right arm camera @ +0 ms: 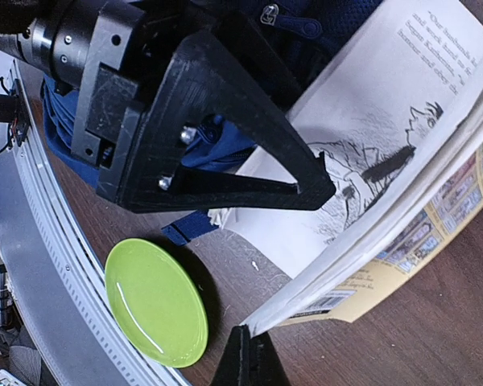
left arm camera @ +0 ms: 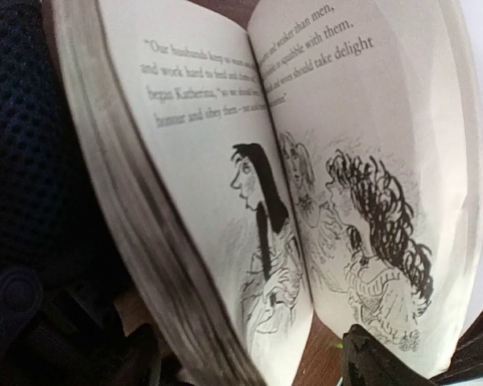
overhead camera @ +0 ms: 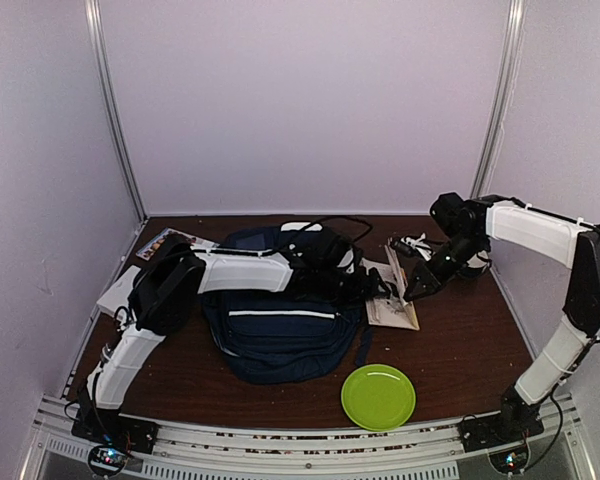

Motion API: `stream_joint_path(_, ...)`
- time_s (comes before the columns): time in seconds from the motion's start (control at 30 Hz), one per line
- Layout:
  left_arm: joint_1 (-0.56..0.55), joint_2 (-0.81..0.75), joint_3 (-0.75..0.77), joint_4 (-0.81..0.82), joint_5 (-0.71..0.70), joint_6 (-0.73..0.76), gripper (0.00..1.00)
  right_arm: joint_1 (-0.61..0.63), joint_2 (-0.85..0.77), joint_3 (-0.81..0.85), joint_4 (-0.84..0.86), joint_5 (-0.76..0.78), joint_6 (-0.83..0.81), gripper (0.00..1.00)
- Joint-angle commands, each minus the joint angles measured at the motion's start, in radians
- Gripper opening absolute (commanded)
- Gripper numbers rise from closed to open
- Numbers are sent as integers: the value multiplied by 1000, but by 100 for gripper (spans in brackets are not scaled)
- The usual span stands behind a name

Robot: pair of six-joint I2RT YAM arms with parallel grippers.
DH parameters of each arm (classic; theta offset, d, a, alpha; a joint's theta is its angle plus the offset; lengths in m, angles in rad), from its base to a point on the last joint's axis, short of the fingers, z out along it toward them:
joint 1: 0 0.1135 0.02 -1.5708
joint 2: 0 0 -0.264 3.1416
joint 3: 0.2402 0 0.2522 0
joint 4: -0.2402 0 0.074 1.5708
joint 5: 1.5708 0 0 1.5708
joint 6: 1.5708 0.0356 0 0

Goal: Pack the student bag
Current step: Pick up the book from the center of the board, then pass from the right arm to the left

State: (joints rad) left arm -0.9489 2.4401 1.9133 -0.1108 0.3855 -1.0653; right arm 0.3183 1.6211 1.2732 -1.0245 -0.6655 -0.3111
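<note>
The bag slumps at the centre of the table, soft and floppy, and is probably best gripped at its zipper rim. At its 3 o'clock, the right tool pinches the open book, and the left tool is spread beside it.

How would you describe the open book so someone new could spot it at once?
Find the large navy blue fabric backpack in the middle of the brown table. Just to its right sits an open paperback book. Unlike the lime green round plate nearer the front edge, it shows printed text and black ink drawings, with a yellow cover.
</note>
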Motion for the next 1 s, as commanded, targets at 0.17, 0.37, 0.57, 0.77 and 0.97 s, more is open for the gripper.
stream_joint_path(0.17,15,-27,-177,366,64,-168,68,-7,17,5,20,-42,-19,0)
stream_joint_path(0.37,16,40,-106,436,109,-260,55,-7,24,3,29,-61,-17,0)
stream_joint_path(0.57,16,44,-92,405,112,-271,48,-7,22,2,28,-66,-19,0)
stream_joint_path(0.77,18,21,-148,480,105,-304,31,-8,33,-6,21,-70,-29,2)
stream_joint_path(0.97,19,-31,-208,546,106,-287,17,-22,26,-9,-5,-104,-51,31)
